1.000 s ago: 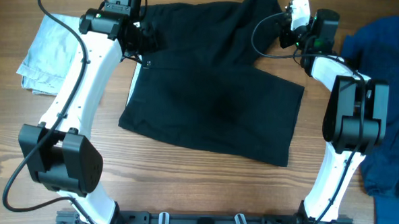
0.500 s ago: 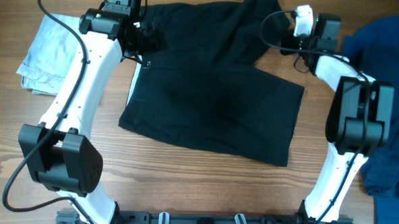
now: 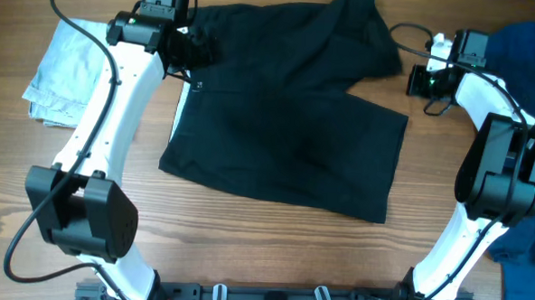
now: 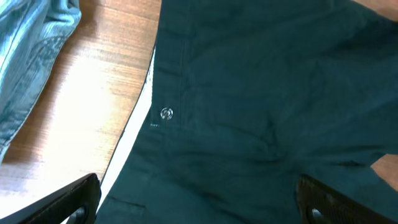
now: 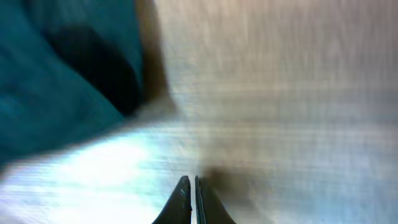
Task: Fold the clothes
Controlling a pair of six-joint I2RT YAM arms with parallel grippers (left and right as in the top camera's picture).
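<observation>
The black shorts (image 3: 286, 133) lie spread on the wooden table, with one leg bunched up at the far edge. My left gripper (image 3: 198, 52) is open over their far left corner. In the left wrist view its jaws (image 4: 199, 205) straddle the dark cloth (image 4: 261, 112) near a metal button (image 4: 166, 113). My right gripper (image 3: 417, 80) is over bare table just right of the shorts. In the blurred right wrist view its fingers (image 5: 193, 193) are shut and empty, with the shorts' edge (image 5: 56, 74) at the left.
A pale blue denim piece (image 3: 58, 68) lies folded at the far left and also shows in the left wrist view (image 4: 31, 62). A royal-blue garment (image 3: 521, 134) lies along the right edge. The arm bases stand at the near edge.
My right gripper has moved to the right, off the shorts' far right part and onto bare table. The left arm has not moved.
</observation>
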